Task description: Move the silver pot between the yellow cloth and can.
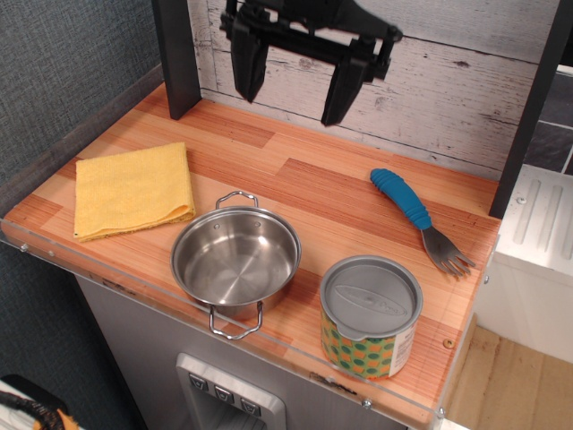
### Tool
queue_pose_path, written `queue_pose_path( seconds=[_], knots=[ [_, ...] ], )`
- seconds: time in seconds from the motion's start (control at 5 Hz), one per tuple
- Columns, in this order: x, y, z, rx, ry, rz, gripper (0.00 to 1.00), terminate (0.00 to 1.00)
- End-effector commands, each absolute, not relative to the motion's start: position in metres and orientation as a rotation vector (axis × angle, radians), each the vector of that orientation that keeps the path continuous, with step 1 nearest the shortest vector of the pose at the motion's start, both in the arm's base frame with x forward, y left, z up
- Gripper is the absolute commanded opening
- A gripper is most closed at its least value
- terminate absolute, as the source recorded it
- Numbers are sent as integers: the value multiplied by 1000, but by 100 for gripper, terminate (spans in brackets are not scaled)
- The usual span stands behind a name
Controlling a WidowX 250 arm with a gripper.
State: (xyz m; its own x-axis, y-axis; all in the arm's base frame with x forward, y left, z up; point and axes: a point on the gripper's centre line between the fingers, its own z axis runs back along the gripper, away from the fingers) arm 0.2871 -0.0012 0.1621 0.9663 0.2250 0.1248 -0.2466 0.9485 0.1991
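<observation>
Nothing legible is showing anywhere; the can (371, 316) lid is carrying embossed marks (too small to read), label pattern only, no txt.

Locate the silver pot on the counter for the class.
The silver pot sits near the counter's front edge, between the yellow cloth on its left and the can on its right.
</observation>
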Motion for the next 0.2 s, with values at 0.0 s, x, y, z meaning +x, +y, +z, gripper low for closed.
queue_pose_path(
  seconds=[0.0],
  knots=[
    [291, 2, 183, 201, -161, 253, 100, 100]
  ],
)
